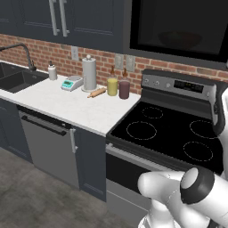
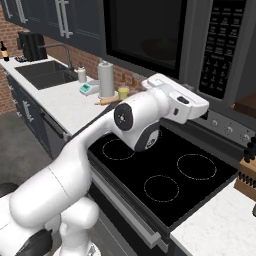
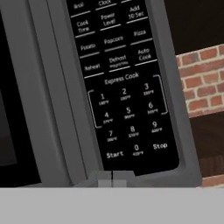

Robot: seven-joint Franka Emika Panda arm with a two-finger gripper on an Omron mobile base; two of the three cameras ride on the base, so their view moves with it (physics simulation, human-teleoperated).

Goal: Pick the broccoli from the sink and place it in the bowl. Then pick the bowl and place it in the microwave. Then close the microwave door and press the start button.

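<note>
The microwave (image 1: 179, 27) hangs over the stove, and its door (image 2: 145, 31) is shut against the frame. Through the dark glass shows a dim brownish round shape, the bowl (image 1: 180, 39). The broccoli is hidden. My arm (image 2: 145, 117) reaches up to the right, toward the microwave's keypad (image 2: 221, 44). In the hand view my gripper (image 3: 112, 181) is shut with nothing in it, its tips together at the panel's lower edge, just below the Start button (image 3: 114, 154). The dark sink (image 1: 17, 79) lies far to the left.
A black stove (image 1: 167, 133) with burner rings sits under the microwave. On the white counter (image 1: 67, 104) stand a paper towel roll (image 1: 89, 73), two jars (image 1: 118, 87), a rolling pin and a small scale. A knife block (image 2: 247, 176) stands right of the stove.
</note>
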